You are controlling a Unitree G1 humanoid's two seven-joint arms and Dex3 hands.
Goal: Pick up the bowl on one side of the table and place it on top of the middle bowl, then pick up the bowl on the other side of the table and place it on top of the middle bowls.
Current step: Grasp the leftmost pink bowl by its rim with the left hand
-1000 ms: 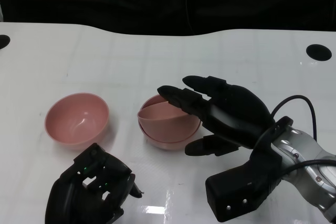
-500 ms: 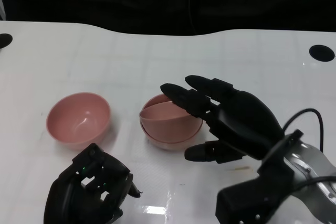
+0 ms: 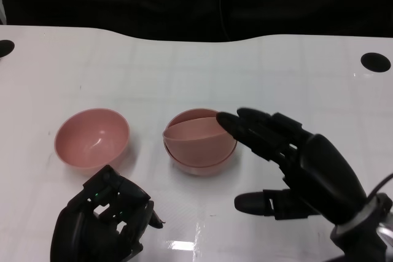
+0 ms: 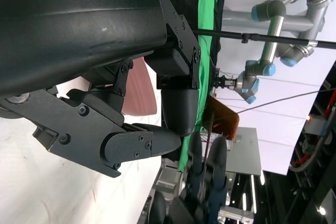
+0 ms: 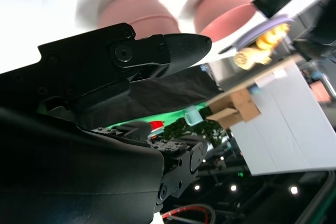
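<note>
Stacked pink bowls [image 3: 199,144] sit mid-table — my right hand [image 3: 295,164] hovers beside, fingers spread, empty; left hand [image 3: 104,222] curled, empty.

Table [image 3: 184,65]: glossy white, smooth, w/ glare at 6 o'clock. Stacked bowls [image 3: 199,142] & the side bowl [image 3: 92,138] at 9 o'clock: smooth pink plastic, slight sheen. Left hand [image 3: 101,225], right hand [image 3: 295,164]: matt black plastic, fine-grained shell.

No readable text, labels, brand marks or nos. anywhere: nothing legible in head view or either wrist view.
</note>
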